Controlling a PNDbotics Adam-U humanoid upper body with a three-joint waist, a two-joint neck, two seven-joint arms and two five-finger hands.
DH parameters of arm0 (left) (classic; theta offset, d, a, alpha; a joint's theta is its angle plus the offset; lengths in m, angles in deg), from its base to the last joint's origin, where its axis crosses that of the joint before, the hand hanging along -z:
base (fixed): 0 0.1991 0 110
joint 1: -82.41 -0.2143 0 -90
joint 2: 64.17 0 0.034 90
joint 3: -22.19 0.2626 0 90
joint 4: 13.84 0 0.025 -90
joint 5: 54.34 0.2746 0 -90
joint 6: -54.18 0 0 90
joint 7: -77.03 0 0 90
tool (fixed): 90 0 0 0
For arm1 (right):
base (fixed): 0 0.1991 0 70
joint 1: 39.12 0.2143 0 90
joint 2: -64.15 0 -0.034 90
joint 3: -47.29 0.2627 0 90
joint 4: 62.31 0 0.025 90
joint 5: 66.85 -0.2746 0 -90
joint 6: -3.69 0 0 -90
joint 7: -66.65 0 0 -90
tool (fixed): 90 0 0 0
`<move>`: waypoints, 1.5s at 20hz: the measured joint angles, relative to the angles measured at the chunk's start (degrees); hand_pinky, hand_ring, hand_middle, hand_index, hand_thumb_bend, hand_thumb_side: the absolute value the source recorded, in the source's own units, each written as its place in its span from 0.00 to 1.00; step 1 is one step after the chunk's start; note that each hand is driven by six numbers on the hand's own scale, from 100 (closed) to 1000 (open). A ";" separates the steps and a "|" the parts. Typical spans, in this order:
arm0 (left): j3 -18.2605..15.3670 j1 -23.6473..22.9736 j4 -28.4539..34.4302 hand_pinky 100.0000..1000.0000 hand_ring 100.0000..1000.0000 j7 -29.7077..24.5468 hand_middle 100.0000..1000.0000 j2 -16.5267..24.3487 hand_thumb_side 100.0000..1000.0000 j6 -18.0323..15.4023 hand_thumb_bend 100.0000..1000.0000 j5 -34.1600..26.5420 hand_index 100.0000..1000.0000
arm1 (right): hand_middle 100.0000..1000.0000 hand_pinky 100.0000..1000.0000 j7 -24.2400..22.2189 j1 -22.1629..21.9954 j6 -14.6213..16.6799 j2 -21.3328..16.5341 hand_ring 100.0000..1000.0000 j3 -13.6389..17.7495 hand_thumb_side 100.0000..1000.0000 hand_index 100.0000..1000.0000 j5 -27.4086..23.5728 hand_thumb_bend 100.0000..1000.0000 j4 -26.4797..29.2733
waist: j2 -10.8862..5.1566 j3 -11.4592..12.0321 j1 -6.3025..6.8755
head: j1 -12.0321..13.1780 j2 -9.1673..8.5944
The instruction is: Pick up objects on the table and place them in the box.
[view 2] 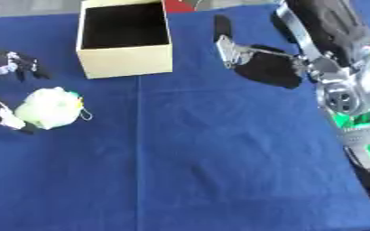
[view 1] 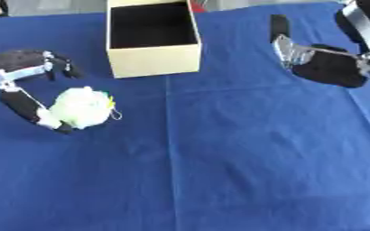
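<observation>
A pale white-green fluffy ball (view 1: 81,107) with a small loop at its side lies on the blue cloth at the left. My left hand (view 1: 14,72) is spread around it. The upper fingers (view 1: 62,66) stay apart above the ball, while the lower digit (view 1: 30,110) lies against its left and bottom side. An open tan cardboard box (view 1: 156,61) with a dark, bare inside stands at the far centre-left, just beyond the ball. My right hand (view 2: 267,70) hovers open at the far right, one finger (view 2: 221,25) pointing away, holding nothing.
The blue cloth (view 1: 235,158) covers the whole table, with a fold line running down from the box. My right forearm (view 2: 338,94), with green lights, fills the right edge in the right eye view. A red thing (view 2: 178,5) shows behind the box.
</observation>
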 measured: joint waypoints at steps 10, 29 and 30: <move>0.70 0.01 -2.14 0.53 0.69 0.75 0.66 -1.60 0.42 0.20 0.79 1.86 0.78 | 0.74 0.93 0.37 -0.45 -0.15 0.00 0.81 0.03 0.55 0.84 0.00 0.00 0.00 | 0.27 -0.29 0.00 | 0.00 -0.16; 0.69 -0.59 -3.51 0.37 0.55 5.20 0.53 -3.09 0.32 0.80 0.19 3.58 0.68 | 0.74 0.93 1.08 -0.95 -0.38 0.03 0.80 0.37 0.55 0.84 -0.01 0.00 0.00 | 0.34 -0.52 -0.04 | -0.18 -0.44; 0.69 -0.64 -3.51 0.37 0.55 5.51 0.53 -3.09 0.32 0.73 0.17 3.70 0.68 | 0.74 0.93 1.09 -0.95 -0.39 0.03 0.80 0.37 0.56 0.84 -0.02 0.00 0.00 | 0.34 -0.52 -0.05 | -0.20 -0.44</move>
